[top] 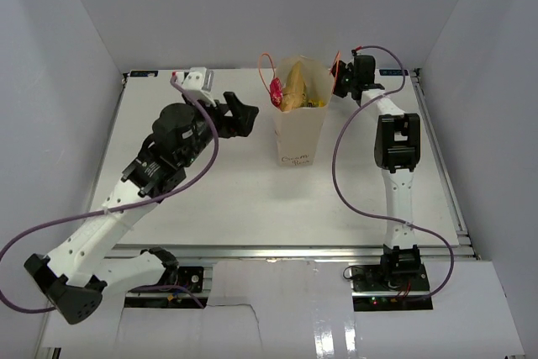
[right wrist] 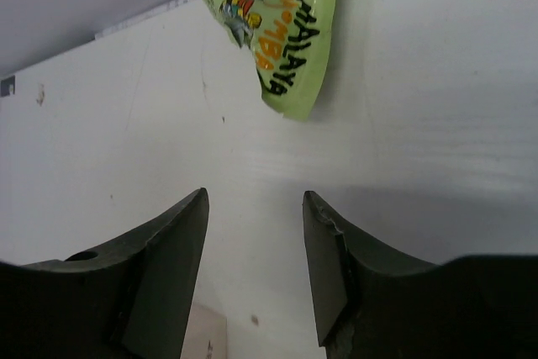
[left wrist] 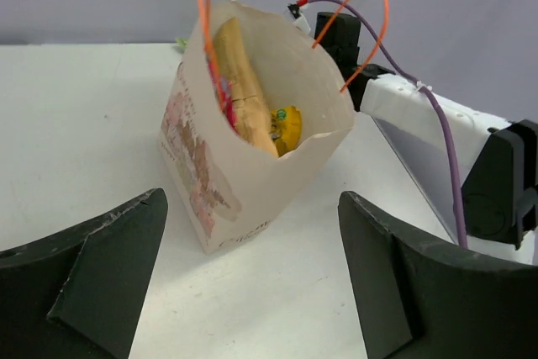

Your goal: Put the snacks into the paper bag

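The cream paper bag stands upright mid-table with orange loop handles. Inside it I see a tan-gold chip bag, a yellow packet and a red packet at the left rim. My left gripper hovers just left of the bag, open, and its fingers hold nothing. A green packet lies flat on the table by the back wall. My right gripper is behind the bag's right corner, short of that packet, open with only bare table between its fingers.
White walls enclose the table on the left, back and right. The right arm and its purple cable stand close to the bag's far side. A corner of the bag shows under the right gripper.
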